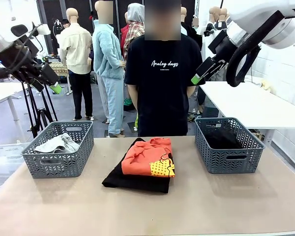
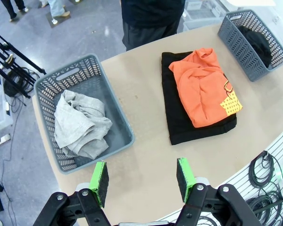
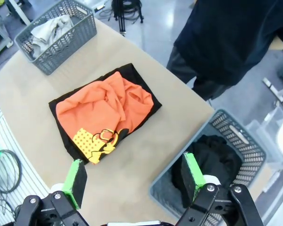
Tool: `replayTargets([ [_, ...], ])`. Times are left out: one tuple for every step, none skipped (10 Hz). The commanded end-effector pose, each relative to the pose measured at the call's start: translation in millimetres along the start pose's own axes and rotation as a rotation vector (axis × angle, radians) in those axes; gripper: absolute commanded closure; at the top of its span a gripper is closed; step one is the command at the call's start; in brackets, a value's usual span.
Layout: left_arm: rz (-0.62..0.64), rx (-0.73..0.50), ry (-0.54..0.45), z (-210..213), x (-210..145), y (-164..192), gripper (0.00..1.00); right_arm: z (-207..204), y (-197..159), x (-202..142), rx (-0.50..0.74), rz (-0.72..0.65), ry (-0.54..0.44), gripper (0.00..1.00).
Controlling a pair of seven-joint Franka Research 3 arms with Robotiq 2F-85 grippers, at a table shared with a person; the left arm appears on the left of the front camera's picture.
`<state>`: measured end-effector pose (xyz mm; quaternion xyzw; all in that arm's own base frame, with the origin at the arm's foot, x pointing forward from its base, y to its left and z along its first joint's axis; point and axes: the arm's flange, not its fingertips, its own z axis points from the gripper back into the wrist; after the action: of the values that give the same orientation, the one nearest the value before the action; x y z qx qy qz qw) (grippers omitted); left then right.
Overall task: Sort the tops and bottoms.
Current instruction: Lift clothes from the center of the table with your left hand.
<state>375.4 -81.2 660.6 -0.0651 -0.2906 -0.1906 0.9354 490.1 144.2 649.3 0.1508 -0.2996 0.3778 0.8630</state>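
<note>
Well, the left end effector [image 2: 142,179] and right end effector [image 3: 134,176] hung spread and empty above the desk [image 1: 211,206], likely because the orange top [image 1: 150,157] lay there on a black bottom [image 1: 132,181], not yet sorted like the grey top [image 1: 56,144] in its basket [image 1: 56,167].

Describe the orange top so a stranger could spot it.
On the table, between the left basket and the right basket, two garments lie stacked. The orange top is the upper one, on a black garment; only it is bright, with a yellow dotted patch.
</note>
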Motion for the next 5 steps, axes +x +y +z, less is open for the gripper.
replayTargets([
  [0.012,-0.025,0.052,-34,9,-9,0.24,0,0,-1,0.001,-0.001,0.000,0.00],
  [-0.003,-0.028,0.056,-43,10,-16,0.24,0,0,-1,0.001,-0.001,0.000,0.00],
  [0.010,-0.069,0.048,-57,15,-22,0.24,0,0,-1,0.001,-0.001,0.000,0.00],
  [0.015,-0.076,0.060,-75,20,-28,0.24,0,0,-1,0.001,-0.001,0.000,0.00],
  [0.009,-0.075,0.091,-81,19,-29,0.24,0,0,-1,0.001,-0.001,0.000,0.00],
])
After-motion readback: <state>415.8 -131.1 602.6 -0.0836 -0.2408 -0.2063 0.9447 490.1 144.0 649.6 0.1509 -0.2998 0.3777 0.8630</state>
